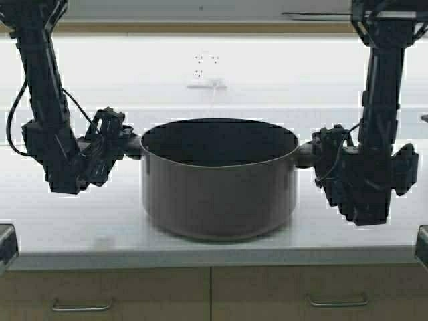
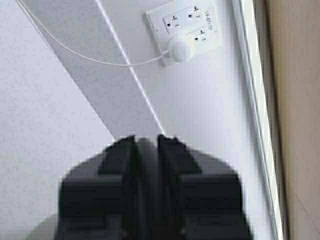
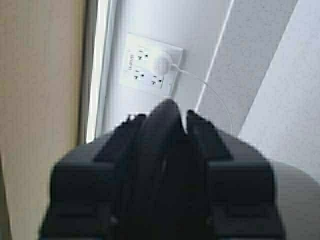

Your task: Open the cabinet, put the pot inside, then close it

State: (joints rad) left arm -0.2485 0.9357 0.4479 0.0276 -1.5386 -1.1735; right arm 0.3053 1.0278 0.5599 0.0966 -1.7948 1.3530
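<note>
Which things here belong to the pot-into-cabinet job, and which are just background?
Job:
- pot
- left end effector, closing on a pot handle
- right end effector, closing on the opposite handle

Background:
- wall outlet with white plug and cord
- countertop
- base drawers

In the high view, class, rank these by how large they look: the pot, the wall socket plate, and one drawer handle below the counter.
1. The pot, largest by far.
2. The drawer handle and the wall socket plate look too alike to rank, and the handle sits nearer the camera.
</note>
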